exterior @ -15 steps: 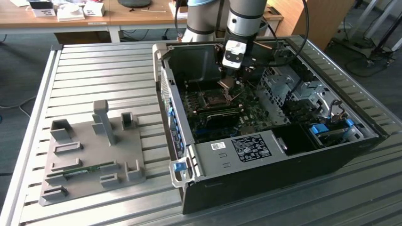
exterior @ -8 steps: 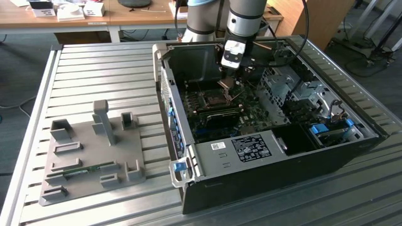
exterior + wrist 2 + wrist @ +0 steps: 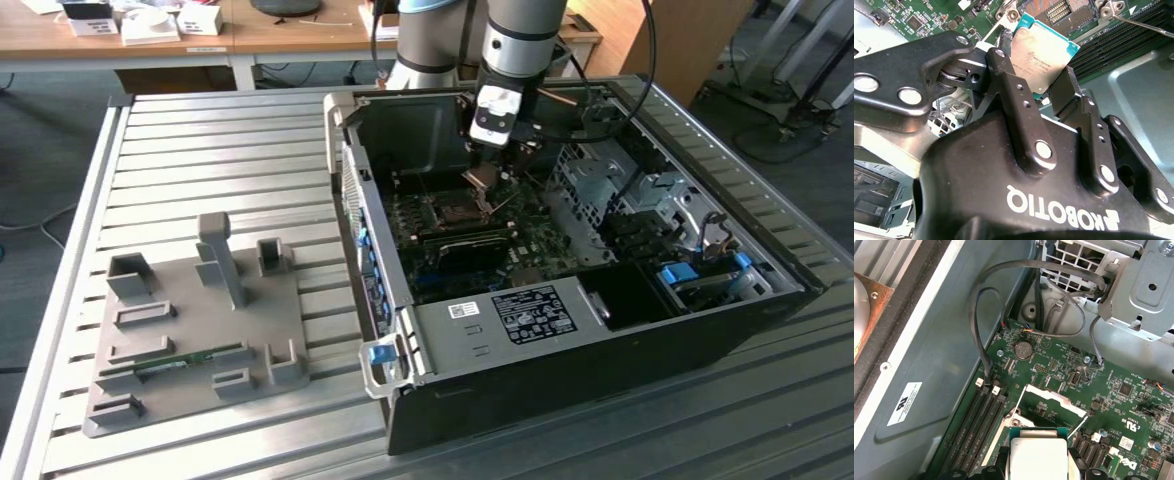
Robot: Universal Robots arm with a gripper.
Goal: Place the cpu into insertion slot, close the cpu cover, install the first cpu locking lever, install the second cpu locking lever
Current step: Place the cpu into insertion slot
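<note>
My gripper [image 3: 483,168] hangs inside the open computer case [image 3: 561,380], just above the motherboard [image 3: 1114,385]. It is shut on the cpu [image 3: 1041,52], a flat square chip with a silvery top and green edge, pinched between two black fingers [image 3: 1014,95]. In the first wrist view the cpu [image 3: 1038,457] hovers over the insertion slot. The cpu cover [image 3: 1054,396] stands raised open at the slot's far edge. Two thin wire locking levers [image 3: 1019,401] stick up beside it, unlatched.
Memory slots [image 3: 979,410] run beside the socket. Black cables [image 3: 1004,300] loop above the board near a metal drive cage [image 3: 1134,285]. Case walls close in around the arm. A grey fixture plate [image 3: 200,330] lies on the slatted table at the exterior view's left.
</note>
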